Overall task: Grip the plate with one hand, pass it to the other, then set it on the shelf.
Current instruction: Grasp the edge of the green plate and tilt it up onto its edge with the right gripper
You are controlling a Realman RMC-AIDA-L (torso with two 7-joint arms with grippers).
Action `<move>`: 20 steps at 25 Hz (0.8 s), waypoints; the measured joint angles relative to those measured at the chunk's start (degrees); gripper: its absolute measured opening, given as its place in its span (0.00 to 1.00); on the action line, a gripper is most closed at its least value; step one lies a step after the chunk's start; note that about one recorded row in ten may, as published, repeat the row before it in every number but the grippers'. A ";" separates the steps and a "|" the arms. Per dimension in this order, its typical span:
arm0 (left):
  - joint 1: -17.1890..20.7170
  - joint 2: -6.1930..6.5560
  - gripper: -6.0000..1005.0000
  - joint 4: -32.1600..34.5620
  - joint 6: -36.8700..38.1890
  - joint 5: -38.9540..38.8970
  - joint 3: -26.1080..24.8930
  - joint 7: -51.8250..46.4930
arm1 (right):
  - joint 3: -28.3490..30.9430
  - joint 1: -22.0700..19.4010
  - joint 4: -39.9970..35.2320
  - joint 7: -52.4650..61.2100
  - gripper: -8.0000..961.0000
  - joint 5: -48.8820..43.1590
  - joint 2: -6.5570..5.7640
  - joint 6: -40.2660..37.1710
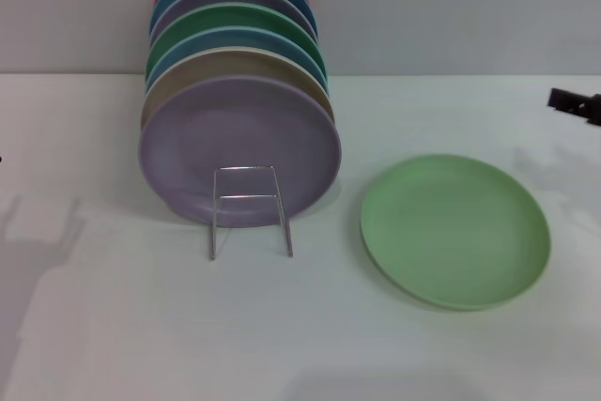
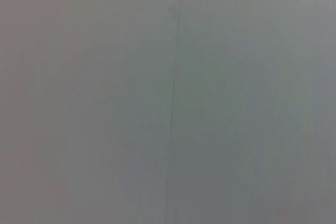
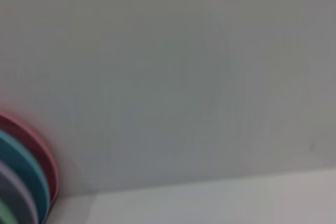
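Note:
The light green plate [image 1: 455, 229] lies flat on the white table, right of centre in the head view. The silver wire shelf [image 1: 250, 209] stands left of it, its upright front loop in front of a lilac plate [image 1: 239, 150]. Several plates stand on edge in the rack behind the loop. My right gripper [image 1: 577, 103] shows only as a dark tip at the right edge, above and right of the green plate, apart from it. My left gripper is out of view. The left wrist view shows only a blank grey wall.
Behind the lilac plate stand beige, blue, darker green [image 1: 239, 21], grey-lilac, blue and red plates; their edges show in the right wrist view [image 3: 26, 182]. A grey wall rises behind the white table [image 1: 113, 326].

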 joint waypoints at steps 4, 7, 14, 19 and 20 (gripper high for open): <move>-0.13 0.00 0.81 -0.20 0.00 0.00 0.00 -0.02 | 8.23 3.69 0.78 -0.36 0.71 -0.47 -0.21 10.29; -0.27 0.00 0.81 -0.28 0.28 0.00 0.00 -0.22 | 10.86 6.40 2.10 -0.44 0.71 -1.56 -1.15 16.28; -0.75 -0.04 0.81 -0.35 0.58 0.00 0.34 -0.48 | 14.26 10.96 5.49 -0.13 0.71 -4.87 -2.08 24.93; -0.78 -0.13 0.81 -0.86 0.68 0.08 0.44 -0.52 | 17.35 14.20 8.86 -0.02 0.71 -8.41 -2.65 30.16; -0.78 -0.15 0.81 -0.88 0.71 0.10 0.45 -0.55 | 17.79 14.69 9.64 -0.02 0.71 -9.04 -2.82 30.64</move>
